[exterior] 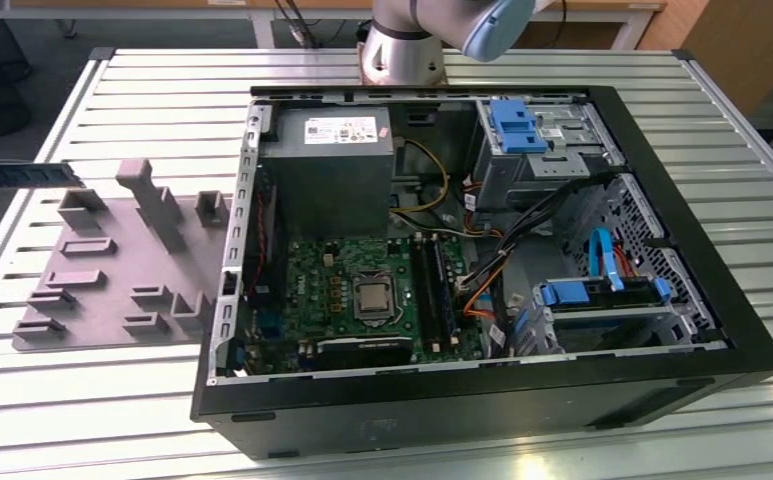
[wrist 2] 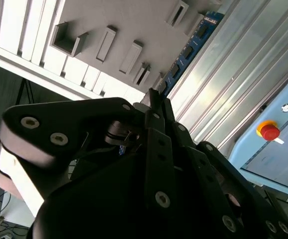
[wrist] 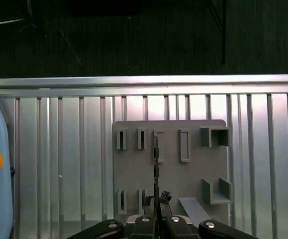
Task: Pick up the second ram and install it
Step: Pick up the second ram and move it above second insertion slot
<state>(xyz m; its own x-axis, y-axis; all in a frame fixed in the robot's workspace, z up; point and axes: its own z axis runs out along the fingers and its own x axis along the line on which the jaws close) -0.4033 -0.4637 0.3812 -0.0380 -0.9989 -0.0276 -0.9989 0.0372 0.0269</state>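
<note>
The second ram is a thin blue-green stick with dark chips, and my gripper is shut on one end of it. In the first wrist view the ram shows edge-on as a thin dark line above the grey holder plate, with the gripper closed around it. In the exterior view the ram is a dark strip reaching in from that view's left edge, over the far corner of the holder plate. The black memory slots lie on the green motherboard inside the open computer case.
The holder plate carries several upright grey slots and brackets. A light blue pendant with a red button lies on the slatted metal table beside the plate. The case holds a power supply, cables and blue drive brackets.
</note>
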